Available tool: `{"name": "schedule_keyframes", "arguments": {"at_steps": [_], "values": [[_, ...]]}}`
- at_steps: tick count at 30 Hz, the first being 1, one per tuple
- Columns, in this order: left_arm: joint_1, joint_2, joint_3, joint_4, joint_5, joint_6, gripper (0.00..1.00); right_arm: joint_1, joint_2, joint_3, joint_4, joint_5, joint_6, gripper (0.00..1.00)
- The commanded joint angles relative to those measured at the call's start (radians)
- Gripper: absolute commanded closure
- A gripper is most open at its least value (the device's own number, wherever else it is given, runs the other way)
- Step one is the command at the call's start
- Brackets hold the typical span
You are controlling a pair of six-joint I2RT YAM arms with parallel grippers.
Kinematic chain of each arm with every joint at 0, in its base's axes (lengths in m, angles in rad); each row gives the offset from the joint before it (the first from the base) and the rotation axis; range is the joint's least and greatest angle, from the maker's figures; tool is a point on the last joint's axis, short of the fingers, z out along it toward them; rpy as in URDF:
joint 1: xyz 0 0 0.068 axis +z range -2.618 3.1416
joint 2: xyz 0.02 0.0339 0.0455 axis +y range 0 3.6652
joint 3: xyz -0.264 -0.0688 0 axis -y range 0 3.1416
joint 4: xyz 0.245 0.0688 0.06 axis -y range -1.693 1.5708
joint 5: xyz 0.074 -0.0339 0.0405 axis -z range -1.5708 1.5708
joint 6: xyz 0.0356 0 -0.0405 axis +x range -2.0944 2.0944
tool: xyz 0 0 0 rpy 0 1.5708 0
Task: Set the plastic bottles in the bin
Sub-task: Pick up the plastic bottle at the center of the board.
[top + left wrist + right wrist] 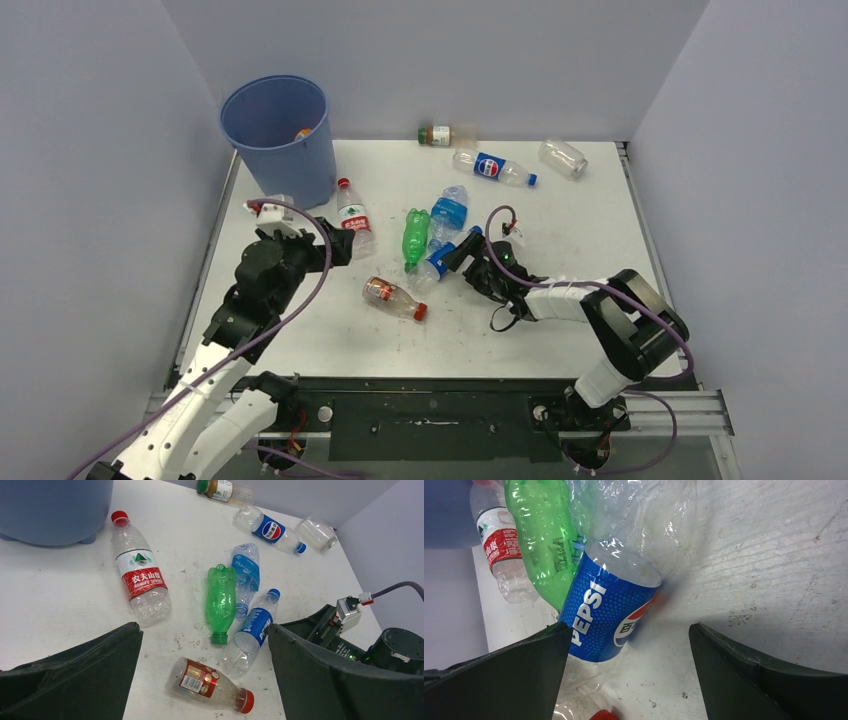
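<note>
The blue bin (280, 135) stands at the far left with an orange bottle (302, 132) inside. On the table lie a red-labelled clear bottle (353, 222), a green bottle (415, 238), a blue-tinted crushed bottle (449, 212), a Pepsi bottle (435, 262) and a small red-capped bottle (393, 298). My left gripper (338, 247) is open and empty above the table; the red-capped bottle (207, 682) lies below its jaws. My right gripper (462, 255) is open, low at the table, with the Pepsi bottle (609, 610) partly between its fingers, against the left one.
Along the back lie another Pepsi bottle (492, 168), a brown bottle with a green cap (435, 135) and a clear jar (562, 157). Grey walls close in the table on three sides. The bin (55, 510) sits close to the left arm.
</note>
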Motion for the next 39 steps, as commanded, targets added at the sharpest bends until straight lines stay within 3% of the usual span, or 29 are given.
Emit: {"name": "schedule_keyframes", "arguments": {"at_steps": [1, 10, 16, 21, 25, 31, 39], "values": [[-0.031, -0.020, -0.006, 0.059, -0.051, 0.042, 0.04, 0.013, 0.015, 0.030, 0.067, 0.063, 0.024, 0.10], [-0.036, -0.016, -0.015, 0.072, -0.027, 0.040, 0.04, 0.038, 0.110, 0.150, -0.074, 0.160, 0.025, 0.09], [-0.045, -0.020, -0.016, 0.068, -0.037, 0.042, 0.04, 0.045, 0.178, 0.189, -0.136, 0.175, -0.041, 0.02], [-0.056, -0.032, -0.018, 0.072, -0.035, 0.048, 0.04, 0.042, 0.155, 0.090, -0.084, 0.190, -0.082, 0.17], [-0.060, -0.043, -0.026, 0.084, -0.028, 0.052, 0.04, 0.035, 0.117, 0.020, -0.047, 0.186, -0.111, 0.40], [-0.095, -0.080, -0.047, 0.109, -0.050, 0.080, 0.04, 0.034, -0.087, -0.057, -0.048, 0.189, -0.188, 0.53], [-0.124, -0.111, -0.087, 0.166, -0.049, 0.107, 0.04, 0.058, -0.544, -0.145, -0.119, 0.139, -0.416, 0.58]]}}
